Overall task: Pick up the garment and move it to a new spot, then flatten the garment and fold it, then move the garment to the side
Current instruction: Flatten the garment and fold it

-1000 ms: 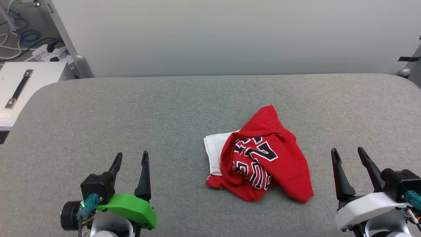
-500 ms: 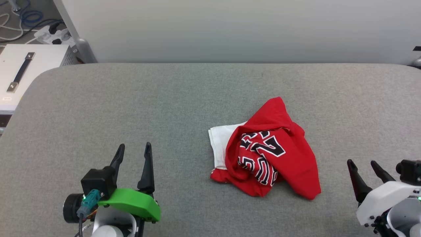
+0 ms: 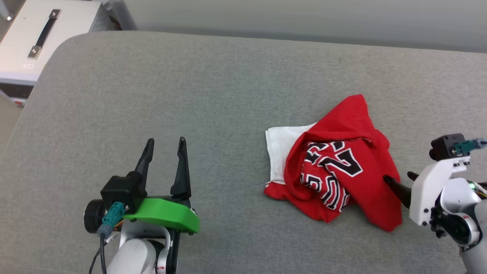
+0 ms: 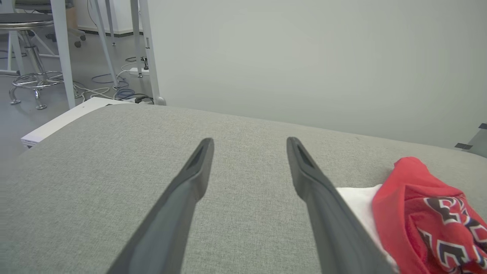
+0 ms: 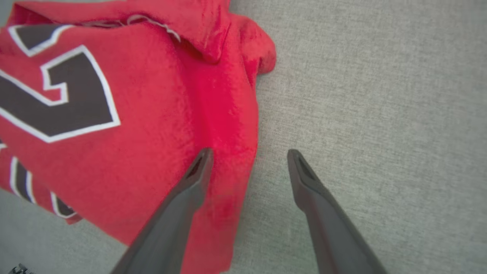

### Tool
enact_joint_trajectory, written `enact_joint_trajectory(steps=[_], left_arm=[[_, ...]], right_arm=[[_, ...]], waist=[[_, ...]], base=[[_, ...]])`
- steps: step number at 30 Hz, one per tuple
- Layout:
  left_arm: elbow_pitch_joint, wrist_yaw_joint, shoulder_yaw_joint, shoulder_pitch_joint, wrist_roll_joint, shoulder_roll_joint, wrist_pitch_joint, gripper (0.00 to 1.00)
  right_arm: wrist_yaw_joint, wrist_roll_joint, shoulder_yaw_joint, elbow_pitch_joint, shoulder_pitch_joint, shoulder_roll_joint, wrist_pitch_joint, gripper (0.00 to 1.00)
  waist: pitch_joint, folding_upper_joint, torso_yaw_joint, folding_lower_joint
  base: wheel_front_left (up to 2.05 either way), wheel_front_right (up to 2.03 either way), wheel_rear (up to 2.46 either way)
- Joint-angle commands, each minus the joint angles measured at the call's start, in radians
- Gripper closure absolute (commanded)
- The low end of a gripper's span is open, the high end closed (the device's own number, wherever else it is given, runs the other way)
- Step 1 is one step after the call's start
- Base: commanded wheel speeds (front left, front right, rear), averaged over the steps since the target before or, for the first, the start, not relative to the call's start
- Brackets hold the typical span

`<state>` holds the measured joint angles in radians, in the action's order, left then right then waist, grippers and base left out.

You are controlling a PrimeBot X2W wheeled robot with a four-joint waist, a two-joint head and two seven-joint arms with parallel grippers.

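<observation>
The garment (image 3: 335, 163) lies in a crumpled heap on the right half of the grey fabric-covered table (image 3: 152, 83), well clear of the far edge. It is a red jersey, bunched up on itself, with black, white-outlined lettering twisted across the folds. One white sleeve sticks out flat on its left side. A red peak of cloth points toward the far edge.

The right gripper (image 3: 397, 176) is in close at the heap's right edge, fingers spread apart. In the right wrist view one finger (image 5: 186, 190) sits over the red cloth and the other over bare grey fabric, so the pair straddles the jersey's edge. Whether either fingertip touches the cloth cannot be told. Nothing is clamped between them. The big dark digit shows sharp in that view, just beyond the fingertips.

The left gripper (image 3: 166, 140) is over the table's left half, well apart from the jersey. Its two dark fingers are spread wide, pointing toward the far edge, with nothing between them. From the left wrist camera the white sleeve and red folds sit off to the right of its fingers.

Beyond the table's far-left corner stands a white case (image 3: 23, 57) with a black handle (image 3: 45, 33). A pale wall (image 4: 304, 57) runs behind the far edge, and a metal stool (image 4: 34, 23) stands on the floor to the left.
</observation>
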<state>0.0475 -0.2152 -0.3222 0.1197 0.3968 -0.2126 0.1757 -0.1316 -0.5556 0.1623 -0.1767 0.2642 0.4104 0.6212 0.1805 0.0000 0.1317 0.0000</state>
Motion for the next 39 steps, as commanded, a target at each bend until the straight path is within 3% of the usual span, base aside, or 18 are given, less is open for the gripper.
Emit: enact_joint_trajectory(steps=[1, 11, 12, 13, 14, 21, 28, 34, 39], left_arm=[[-0.007, 0.005, -0.002, 0.022, -0.002, 0.009, 0.011, 0.00], [-0.059, 0.015, -0.007, 0.048, 0.004, 0.029, 0.044, 0.00], [-0.062, 0.016, -0.007, 0.049, 0.005, 0.030, 0.046, 0.00], [-0.065, 0.016, -0.007, 0.050, 0.006, 0.030, 0.048, 0.00], [-0.068, 0.016, -0.006, 0.050, 0.007, 0.031, 0.049, 0.00], [-0.085, 0.013, 0.002, 0.039, 0.011, 0.021, 0.055, 0.00], [-0.083, 0.004, 0.008, 0.010, 0.018, 0.005, 0.044, 0.00], [-0.071, -0.007, 0.012, -0.026, 0.027, -0.009, 0.029, 0.00], [-0.062, -0.016, 0.009, -0.043, 0.028, -0.016, 0.014, 0.00]], right_arm=[[0.001, -0.017, 0.027, -0.015, 0.032, 0.013, 0.006, 0.00], [0.001, -0.115, 0.174, -0.213, 0.072, 0.038, 0.157, 0.00], [0.001, -0.126, 0.174, -0.226, 0.069, 0.031, 0.169, 0.07], [0.001, -0.128, 0.180, -0.234, 0.071, 0.029, 0.177, 0.45], [0.001, -0.130, 0.185, -0.238, 0.071, 0.027, 0.181, 1.00], [0.001, -0.124, 0.140, -0.188, 0.102, 0.037, 0.092, 1.00], [0.001, -0.055, -0.024, -0.067, 0.009, 0.029, 0.002, 1.00], [0.001, 0.020, -0.212, 0.049, -0.230, -0.069, 0.056, 1.00], [0.001, 0.060, -0.287, 0.105, -0.402, -0.182, 0.127, 1.00]], waist=[[0.046, 0.0000, 0.045, 0.0000], [0.070, 0.0000, 0.071, 0.0000], [0.070, 0.0000, 0.072, 0.0000], [0.070, 0.0000, 0.071, 0.0000], [0.068, 0.0000, 0.070, 0.0000], [0.035, 0.0000, 0.041, 0.0000], [-0.024, 0.0000, -0.003, 0.0000], [-0.060, 0.0000, -0.033, 0.0000], [-0.070, 0.0000, -0.044, 0.0000]], base=[[0.00, 0.00, 0.00], [0.00, 0.00, 0.00], [0.00, 0.00, 0.00], [0.00, 0.00, 0.00], [0.00, 0.00, 0.00], [0.00, 0.00, 0.00], [0.00, 0.00, 0.00], [0.00, 0.00, 0.00], [0.00, 0.00, 0.00]])
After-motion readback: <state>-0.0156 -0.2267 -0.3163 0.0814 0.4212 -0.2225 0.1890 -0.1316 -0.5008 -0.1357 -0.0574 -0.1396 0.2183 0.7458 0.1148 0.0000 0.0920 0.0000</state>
